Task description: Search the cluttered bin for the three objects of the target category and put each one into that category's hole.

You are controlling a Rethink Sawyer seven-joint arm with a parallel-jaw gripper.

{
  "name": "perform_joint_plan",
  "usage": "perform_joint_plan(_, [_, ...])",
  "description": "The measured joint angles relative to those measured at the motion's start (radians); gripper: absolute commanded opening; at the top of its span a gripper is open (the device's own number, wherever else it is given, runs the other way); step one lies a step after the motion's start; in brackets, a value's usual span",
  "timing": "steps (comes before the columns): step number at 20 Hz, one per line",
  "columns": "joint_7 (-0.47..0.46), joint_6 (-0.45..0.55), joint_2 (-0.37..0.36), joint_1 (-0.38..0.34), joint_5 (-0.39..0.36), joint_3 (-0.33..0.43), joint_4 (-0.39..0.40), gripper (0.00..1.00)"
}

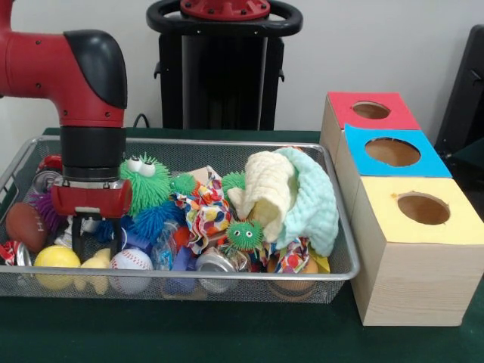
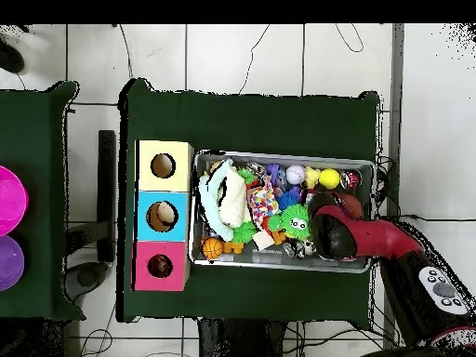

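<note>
1. Gripper [image 1: 96, 236] is down inside the wire bin [image 1: 342, 271], at the end far from the boxes, hanging over the yellow toy figure between the baseball [image 1: 131, 262] and a yellow ball [image 1: 55, 257].
2. Jaws: two dark fingers show a gap between them and nothing is held, so they read as apart. The overhead view hides them under the arm.
3. Target category isn't stated; given the gripper's position, toy figures look likely, not the balls: baseball, yellow ball, brown football [image 1: 25, 224] against the bin's end wall.
4. Handling of the baseball: hard, light, round, rolls easily. It should be gripped across its widest part, straight down; an off-centre pinch will squirt it out.
5. Football is bigger and tapered, so take it across the short axis.
6. Three hole boxes stand beside the bin's other end: red box [image 1: 372, 110], blue box [image 1: 392, 152], yellow box [image 1: 423, 208].
7. The blue box's hole seems to already hold something pale in the overhead view, unclear what.
</note>
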Motion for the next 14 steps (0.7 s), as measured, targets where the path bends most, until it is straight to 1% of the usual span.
perform_joint_plan(3, [0.000,-0.001,0.017,-0.020,-0.011,0.017,-0.007,1.00])
perform_joint_plan(5, [0.000,-0.001,0.024,-0.020,-0.011,0.016,-0.017,1.00])
perform_joint_plan(9, [0.000,-0.004,0.027,0.017,-0.010,-0.008,-0.047,1.00])
perform_joint_plan(10, [0.000,-0.009,0.029,0.038,-0.011,-0.008,-0.069,1.00])
perform_joint_plan(14, [0.000,-0.009,0.054,0.040,-0.012,0.002,-0.104,1.00])
